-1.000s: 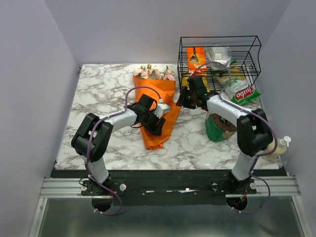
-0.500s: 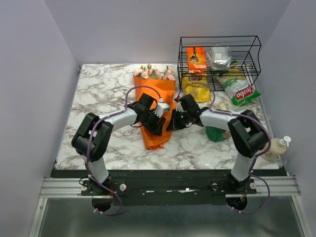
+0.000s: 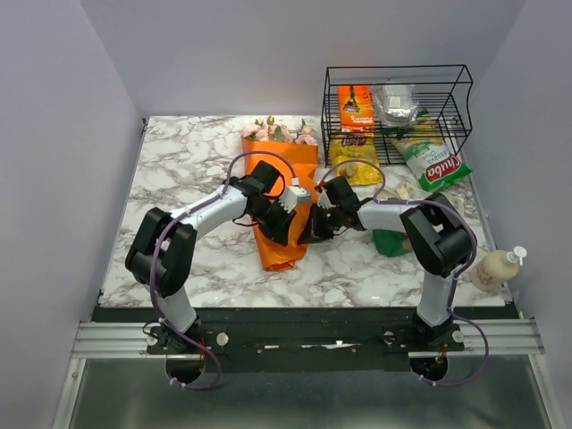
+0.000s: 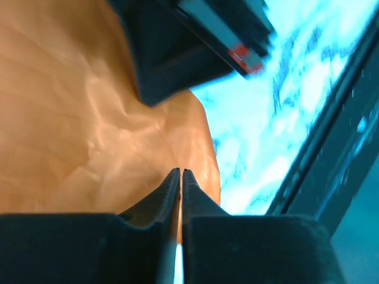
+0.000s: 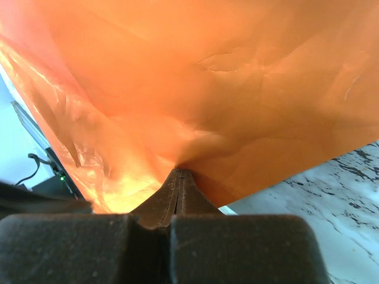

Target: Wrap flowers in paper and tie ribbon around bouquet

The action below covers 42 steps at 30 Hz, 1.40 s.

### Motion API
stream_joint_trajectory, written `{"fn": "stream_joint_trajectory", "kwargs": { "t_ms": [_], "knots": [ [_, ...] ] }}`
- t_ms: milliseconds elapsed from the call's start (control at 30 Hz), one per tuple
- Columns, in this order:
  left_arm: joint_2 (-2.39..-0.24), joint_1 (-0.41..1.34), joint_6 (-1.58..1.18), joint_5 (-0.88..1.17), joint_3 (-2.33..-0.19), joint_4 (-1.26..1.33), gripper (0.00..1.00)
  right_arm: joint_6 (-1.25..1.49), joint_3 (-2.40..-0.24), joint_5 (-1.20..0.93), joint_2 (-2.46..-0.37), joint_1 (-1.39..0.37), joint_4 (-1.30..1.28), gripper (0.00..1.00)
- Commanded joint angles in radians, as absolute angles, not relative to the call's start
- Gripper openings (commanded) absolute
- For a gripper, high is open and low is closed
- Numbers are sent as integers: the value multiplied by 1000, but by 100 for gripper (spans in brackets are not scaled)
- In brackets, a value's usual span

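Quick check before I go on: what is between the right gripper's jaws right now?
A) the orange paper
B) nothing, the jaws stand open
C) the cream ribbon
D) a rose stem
A: in the right wrist view the right gripper has its jaws shut, with a fold of the orange paper pinched at their tips.

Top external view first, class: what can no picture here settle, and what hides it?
Ribbon: in no view.
Stems of the flowers: top view, inside the paper.
Tips of left tool and right tool: top view, lost among dark wrists.
Dark block: left wrist view, blurred, cut off by the top edge.
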State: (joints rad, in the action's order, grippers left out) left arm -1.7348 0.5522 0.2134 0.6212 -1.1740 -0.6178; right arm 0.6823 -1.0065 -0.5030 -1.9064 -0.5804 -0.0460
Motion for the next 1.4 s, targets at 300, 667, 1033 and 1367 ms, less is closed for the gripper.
{"fn": "stream_joint_trajectory", "kwargs": {
  "t_ms": [300, 667, 1033, 1367],
  "knots": [
    [-1746, 644, 480, 353, -1077, -828, 8, 652, -1003, -408, -1939, -574, -110, 0],
    [-1698, 632, 543, 495, -1046, -896, 14, 621, -1015, -385, -1940, -575, -130, 0],
    [-1689, 538, 396, 562, -1257, -798, 8, 597, -1037, -367, -1916, -578, -161, 1],
    [-1872, 411, 315, 325, -1183, -683, 0, 584, -1043, -354, -1908, -577, -181, 1]
  ]
}}
